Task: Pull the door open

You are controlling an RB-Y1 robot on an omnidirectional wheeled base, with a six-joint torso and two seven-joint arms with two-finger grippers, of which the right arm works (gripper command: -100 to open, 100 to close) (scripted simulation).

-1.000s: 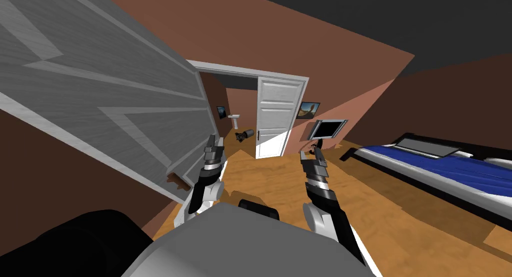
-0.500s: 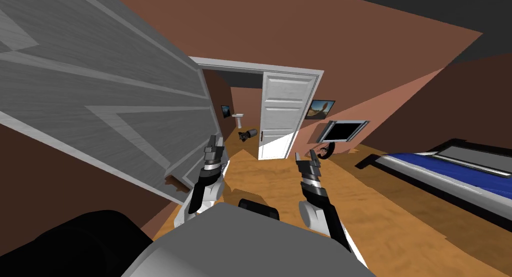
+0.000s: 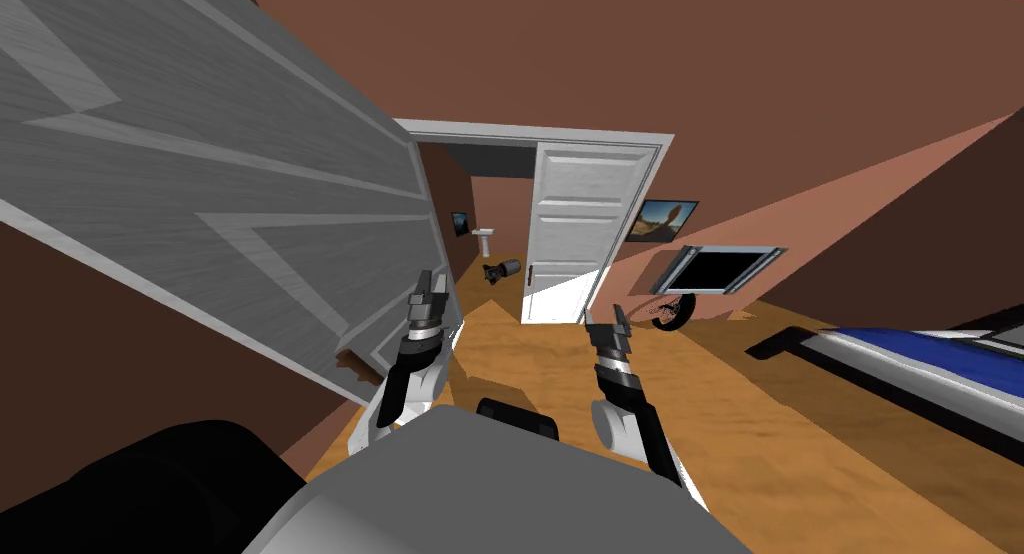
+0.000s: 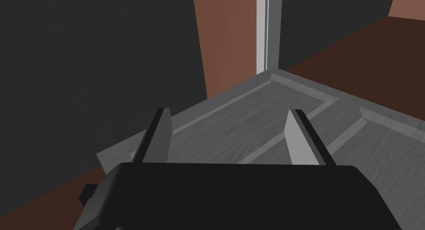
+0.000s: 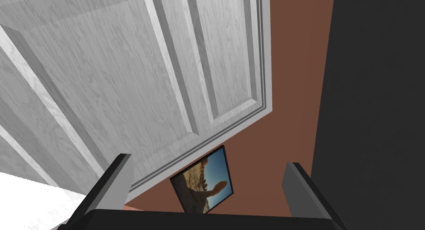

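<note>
Bedroom | grey door (image 3: 250, 228) beside wide left tool (image 3: 428, 286) | right tool (image 3: 605, 320) wide | white door (image 3: 580, 228) ahead

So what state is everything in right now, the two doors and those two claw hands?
Grey door: swung out at an angle, seemingly partly open, nothing gripping it.
White door: covers the right part of its doorway, left part open.
Left gripper: open, empty, close to the grey door's face.
Right gripper: open, empty, pointing toward the white door.
</note>
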